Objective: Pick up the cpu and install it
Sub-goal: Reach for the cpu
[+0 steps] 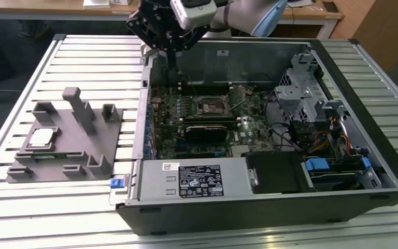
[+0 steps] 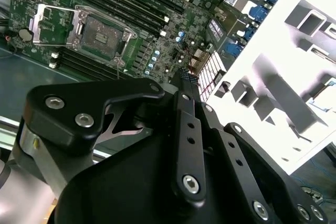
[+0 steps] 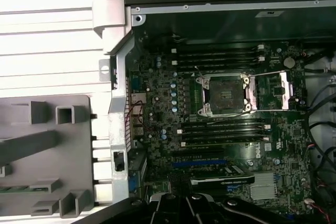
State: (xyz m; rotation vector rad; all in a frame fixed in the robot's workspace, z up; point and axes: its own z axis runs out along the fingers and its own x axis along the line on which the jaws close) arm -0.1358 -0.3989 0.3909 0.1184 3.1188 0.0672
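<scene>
The gripper (image 1: pixel 174 62) hangs over the inside of the case (image 1: pixel 268 207); its jaws are pressed together. Below and just beyond them, inside the case, sits the open socket (image 1: pixel 211 106). The cpu (image 1: pixel 41 137) is well apart from them, toward the exterior view's left, flat on the fixture (image 1: pixel 81 155), metal top up. It is square, so it has no long axis.

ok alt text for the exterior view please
The arm's claw hangs over the inside of the open computer case. The cpu lies on the grey fixture at the exterior view's left.
</scene>
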